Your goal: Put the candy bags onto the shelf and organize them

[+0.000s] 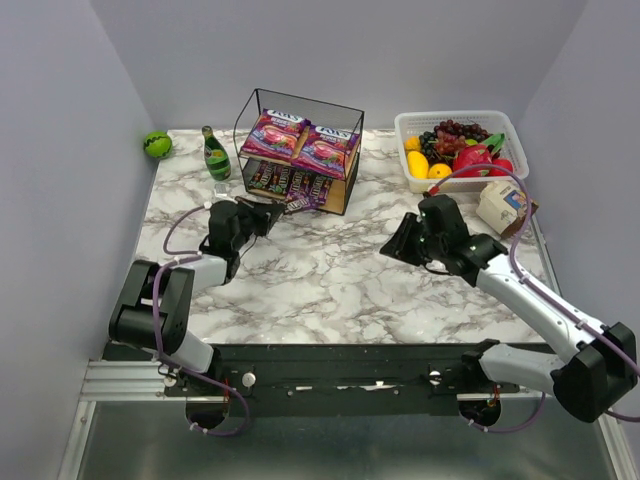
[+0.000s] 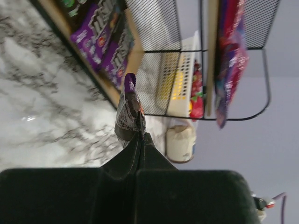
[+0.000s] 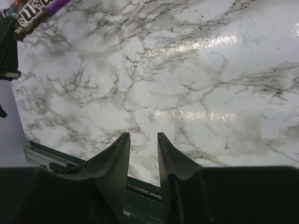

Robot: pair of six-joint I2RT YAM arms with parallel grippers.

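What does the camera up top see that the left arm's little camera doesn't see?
Only the top view shows the green ball, the green bottle and the right tool. Only the left wrist view shows, up close, the left tool pinched shut on the end of one M&M's packet. Both show the shelf, the other packets on its lower board, the pink bags on its upper one, the white fruit basket and the beige carton.

Purple packet (image 2: 130, 112) — grey-veined white table (image 1: 330, 270)
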